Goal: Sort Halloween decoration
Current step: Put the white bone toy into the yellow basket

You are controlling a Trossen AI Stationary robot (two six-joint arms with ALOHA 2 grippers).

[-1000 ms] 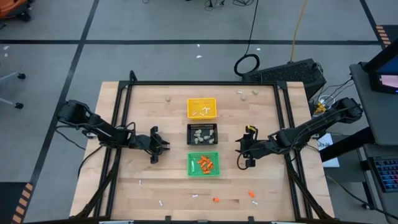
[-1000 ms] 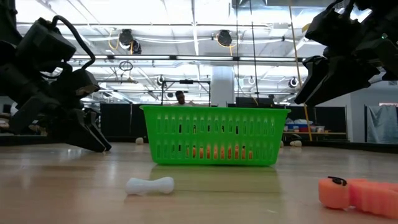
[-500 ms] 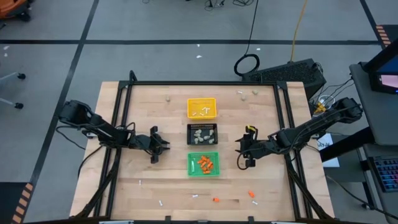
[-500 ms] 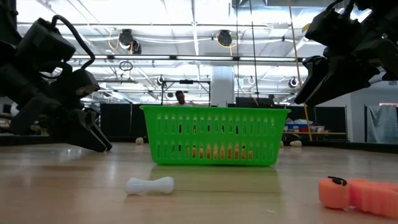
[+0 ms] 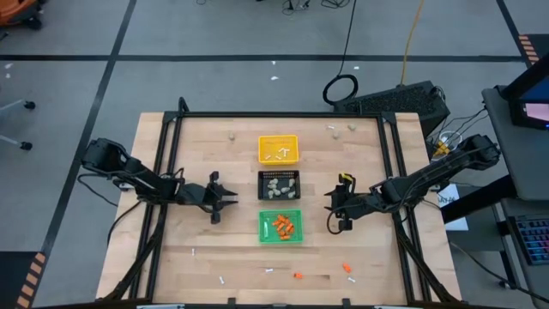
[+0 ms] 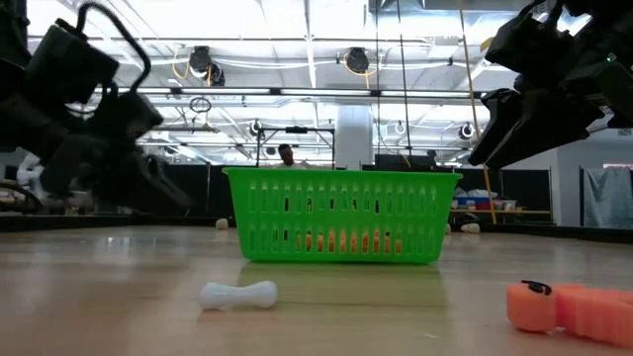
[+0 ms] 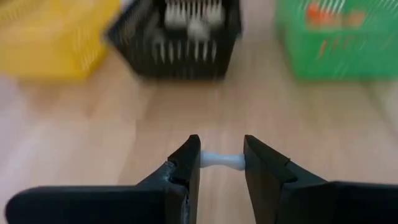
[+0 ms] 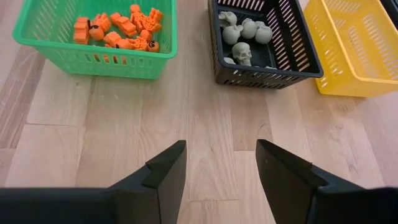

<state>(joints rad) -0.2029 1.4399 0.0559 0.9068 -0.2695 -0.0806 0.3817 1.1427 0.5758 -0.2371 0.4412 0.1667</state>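
Three small baskets stand in a row at mid table: yellow [image 5: 279, 148] with white sticks, black [image 5: 279, 184] with beige-grey lumps, green [image 5: 280, 225] with orange bits. My left gripper [image 5: 228, 200] hovers left of the black basket, shut on a thin white stick [image 7: 222, 160]. My right gripper [image 5: 331, 211] waits open to the right of the green basket, with bare wood between its fingers [image 8: 219, 163]. More loose pieces lie on the table. My left gripper pinches the white stick end to end between its two fingertips, and the stick's middle [image 7: 222, 161] bridges the gap between them. The fingers come from the table's left, slanting a little downward. In the low view the fingertips [image 6: 183, 198] stand clear above the table top.
Loose on the wood are a white stick [image 6: 238, 294] and orange bits [image 6: 569, 307] near the front edge, more orange bits [image 5: 298, 275] [image 5: 347, 268], and beige lumps [image 5: 231, 135] [image 5: 351, 127] at the far side. A dark frame [image 5: 163, 172] borders the table.
My left gripper has tipped upward toward level. Its fingertips have risen off the table top, and they stay closed on the white stick.
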